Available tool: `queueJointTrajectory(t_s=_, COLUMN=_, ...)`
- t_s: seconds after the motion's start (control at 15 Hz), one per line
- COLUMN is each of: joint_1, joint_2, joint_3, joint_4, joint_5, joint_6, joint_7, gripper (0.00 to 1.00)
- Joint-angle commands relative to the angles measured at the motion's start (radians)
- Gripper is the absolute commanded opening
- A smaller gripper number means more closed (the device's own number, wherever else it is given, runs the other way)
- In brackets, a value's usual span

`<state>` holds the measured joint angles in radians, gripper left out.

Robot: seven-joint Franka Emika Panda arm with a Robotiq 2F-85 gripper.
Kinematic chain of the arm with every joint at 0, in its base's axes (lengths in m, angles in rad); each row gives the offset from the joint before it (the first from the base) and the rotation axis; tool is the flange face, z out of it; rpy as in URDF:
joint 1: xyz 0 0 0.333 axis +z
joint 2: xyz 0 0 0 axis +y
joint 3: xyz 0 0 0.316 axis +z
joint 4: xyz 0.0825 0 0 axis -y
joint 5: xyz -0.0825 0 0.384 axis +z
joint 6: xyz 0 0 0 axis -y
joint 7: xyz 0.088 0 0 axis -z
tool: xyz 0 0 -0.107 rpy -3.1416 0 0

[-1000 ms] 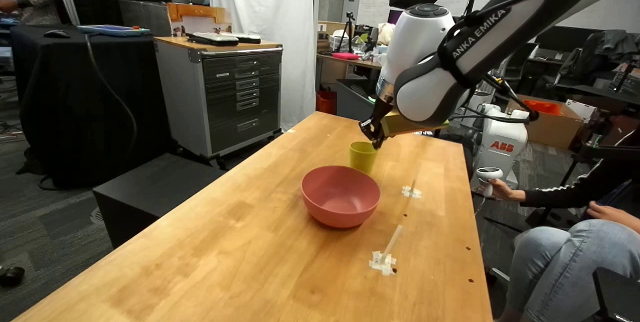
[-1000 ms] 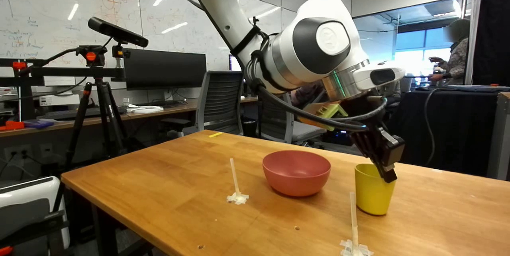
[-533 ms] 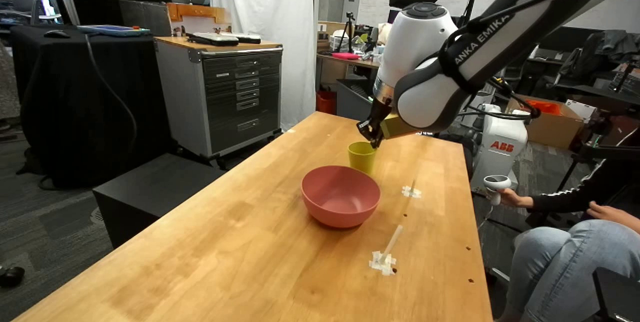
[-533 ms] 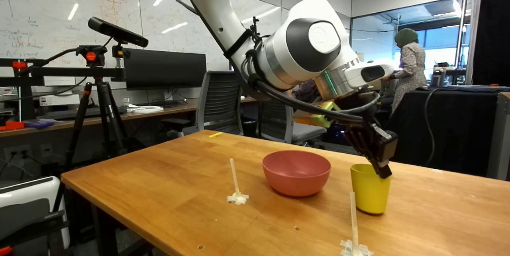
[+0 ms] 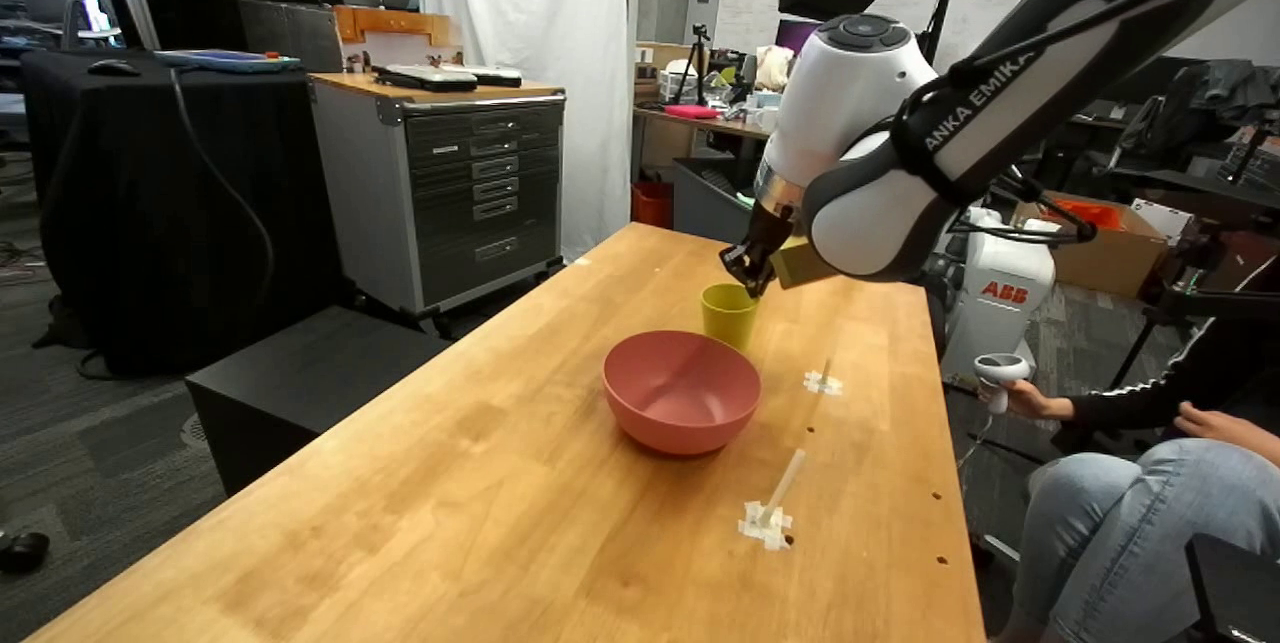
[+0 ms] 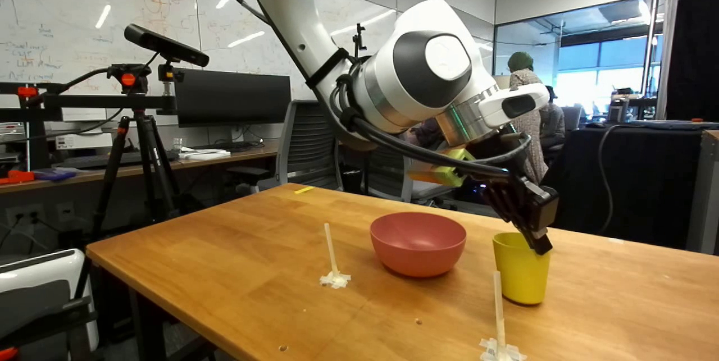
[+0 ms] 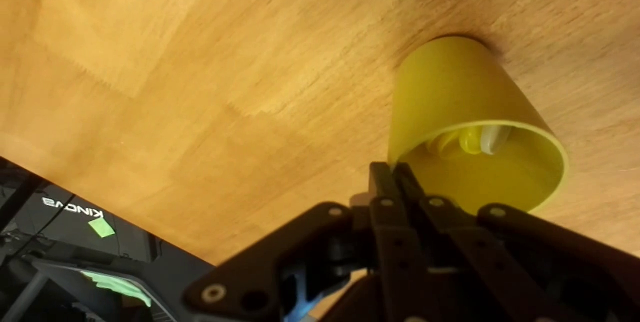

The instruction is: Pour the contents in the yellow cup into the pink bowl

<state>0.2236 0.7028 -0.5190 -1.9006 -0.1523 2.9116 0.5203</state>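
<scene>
The yellow cup (image 6: 521,277) is nearly upright, just beyond the pink bowl (image 5: 680,435) in an exterior view (image 5: 729,323). I cannot tell whether its base touches the table or hangs just above it. My gripper (image 7: 391,169) is shut on the cup's rim, with one finger inside and one outside. In the wrist view the cup (image 7: 452,84) holds the contents (image 7: 470,140), a few yellow and whitish lumps. The gripper (image 6: 543,244) comes down at a slant onto the rim. The pink bowl (image 6: 418,263) stands upright beside the cup, and its visible inside shows no lumps.
Two thin pale sticks are taped upright to the wooden table (image 5: 450,523): a stick (image 6: 331,248) near the bowl and a stick (image 6: 498,307) in front of the cup. A seated person (image 5: 1040,403) holds a controller beside the table.
The cup and gripper have shifted slightly toward the bowl in an exterior view, and the cup's tilt has changed a little. The arm has swung lower. The bowl has not moved.
</scene>
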Motion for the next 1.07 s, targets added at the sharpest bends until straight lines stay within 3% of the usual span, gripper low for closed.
queueJointTrajectory(t_s=0.0, joint_1=0.035, joint_2=-0.016, joint_3=-0.044, joint_4=-0.053, joint_5=0.000, joint_6=0.037, joint_7=0.003, gripper=0.27)
queueJointTrajectory(t_s=0.13, joint_1=0.035, joint_2=-0.017, joint_3=-0.048, joint_4=-0.064, joint_5=0.004, joint_6=0.038, joint_7=0.001, gripper=0.30)
queueJointTrajectory(t_s=0.2, joint_1=0.034, joint_2=-0.017, joint_3=-0.049, joint_4=-0.067, joint_5=0.006, joint_6=0.038, joint_7=0.000, gripper=0.38)
queueJointTrajectory(t_s=0.27, joint_1=0.033, joint_2=-0.016, joint_3=-0.050, joint_4=-0.069, joint_5=0.008, joint_6=0.038, joint_7=-0.001, gripper=0.30)
queueJointTrajectory(t_s=0.4, joint_1=0.032, joint_2=-0.016, joint_3=-0.052, joint_4=-0.072, joint_5=0.013, joint_6=0.036, joint_7=-0.001, gripper=0.40)
queueJointTrajectory(t_s=0.53, joint_1=0.032, joint_2=-0.016, joint_3=-0.053, joint_4=-0.072, joint_5=0.015, joint_6=0.032, joint_7=-0.003, gripper=0.16)
queueJointTrajectory(t_s=0.73, joint_1=0.031, joint_2=-0.015, joint_3=-0.052, joint_4=-0.069, joint_5=0.019, joint_6=0.029, joint_7=0.000, gripper=0.03)
queueJointTrajectory(t_s=1.0, joint_1=0.033, joint_2=-0.019, joint_3=-0.055, joint_4=-0.065, joint_5=0.024, joint_6=0.027, joint_7=0.002, gripper=0.05)
